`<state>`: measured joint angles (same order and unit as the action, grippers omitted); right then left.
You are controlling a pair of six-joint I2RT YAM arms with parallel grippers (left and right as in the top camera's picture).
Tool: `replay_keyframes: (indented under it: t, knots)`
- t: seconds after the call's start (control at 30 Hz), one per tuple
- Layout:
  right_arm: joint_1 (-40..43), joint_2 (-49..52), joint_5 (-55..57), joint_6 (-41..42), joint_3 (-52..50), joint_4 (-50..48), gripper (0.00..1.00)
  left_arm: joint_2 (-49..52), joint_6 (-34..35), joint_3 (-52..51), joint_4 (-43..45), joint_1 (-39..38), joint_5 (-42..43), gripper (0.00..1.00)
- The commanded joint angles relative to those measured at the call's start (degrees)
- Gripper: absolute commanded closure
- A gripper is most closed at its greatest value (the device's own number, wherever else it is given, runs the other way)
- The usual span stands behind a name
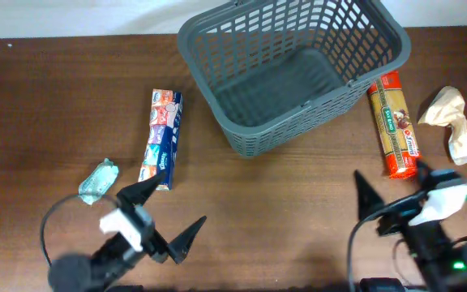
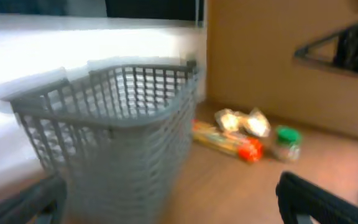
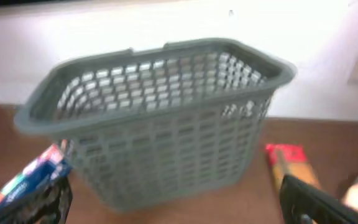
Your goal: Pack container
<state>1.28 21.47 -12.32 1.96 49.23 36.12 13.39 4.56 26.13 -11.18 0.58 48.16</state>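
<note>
The container (image 1: 274,134) is a dark grey slotted basket at the back middle of the table, with nothing inside that I can see. My left gripper (image 1: 167,217) is open near the front left, with nothing between its fingers. My right gripper (image 1: 396,188) is open near the front right, also holding nothing. The left wrist view shows the container (image 2: 117,149) ahead on the left, between the open gripper's (image 2: 176,211) spread fingers. In the right wrist view the container (image 3: 166,149) stands straight ahead of the open gripper (image 3: 179,214).
A blue and white tissue pack (image 1: 162,139) and a small clear packet (image 1: 98,181) lie left of the basket. A red and orange pasta pack (image 1: 394,123) and a crumpled paper bag (image 1: 459,130) lie to its right. A green-lidded jar (image 2: 286,142) shows in the left wrist view.
</note>
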Motion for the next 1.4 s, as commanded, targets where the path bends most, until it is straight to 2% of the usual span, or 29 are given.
replay_keyframes:
  t: [0.0, 0.1, 0.13, 0.2, 0.27, 0.37, 0.43, 0.5, 0.6, 0.77, 0.87, 1.0, 1.37]
  knots:
    - [-0.52, 10.12, 10.56, -4.96, 16.0, 5.49, 0.01, 9.14, 0.96, 10.56, -12.09, 0.28, -2.49, 0.01]
    - [-0.52, 24.13, 12.79, -6.23, 35.21, 18.84, 0.01, 17.07, 0.98, 21.75, -29.33, 0.28, -14.82, 0.01]
    - [-0.52, 31.76, 12.24, -6.23, 46.18, 27.39, 0.01, 20.7, 0.92, 27.15, -36.04, 0.28, -20.02, 0.01]
    - [-0.52, 40.37, 8.98, -6.21, 58.86, 37.86, 0.01, 23.67, 0.98, 30.75, -38.12, 0.28, -22.29, 0.01]
    - [-0.52, 47.65, 4.68, -6.23, 68.98, 47.25, 0.01, 25.38, 1.44, 31.74, -37.29, 0.28, -20.96, 0.01]
    - [-0.52, 55.43, 3.91, -6.05, 77.18, 53.27, 0.01, 26.82, 1.49, 31.74, -36.13, 0.28, -18.78, 0.01]
    - [-0.52, 58.62, 3.91, -6.05, 78.44, 53.77, 0.01, 27.56, 3.54, 31.85, -35.39, 0.28, -18.91, 0.01]
    - [-0.52, 62.29, 5.07, -5.99, 79.21, 53.53, 0.01, 29.33, 9.38, 33.14, -36.2, -0.31, -19.08, 0.0]
    - [-0.52, 65.61, 6.78, -5.35, 81.31, 53.42, 0.01, 31.76, 10.21, 36.61, -38.1, -4.13, -21.16, 0.0]
    - [-0.52, 69.61, 4.09, -9.73, 86.16, 51.56, 0.01, 38.86, 10.23, 46.38, -46.77, -19.19, -35.5, 0.0]
    - [-0.52, 71.52, 1.46, -12.26, 88.24, 47.5, 0.01, 45.59, 13.49, 51.15, -50.01, -30.71, -41.11, 0.0]
    - [-0.52, 74.95, 1.51, -12.28, 88.46, 44.13, 0.01, 53.96, 16.02, 53.18, -51.49, -39.39, -44.24, 0.0]
    - [-0.52, 84.0, -9.79, -15.82, 88.46, 43.91, 0.01, 64.67, 16.0, 53.16, -53.13, -42.21, -39.91, 0.01]
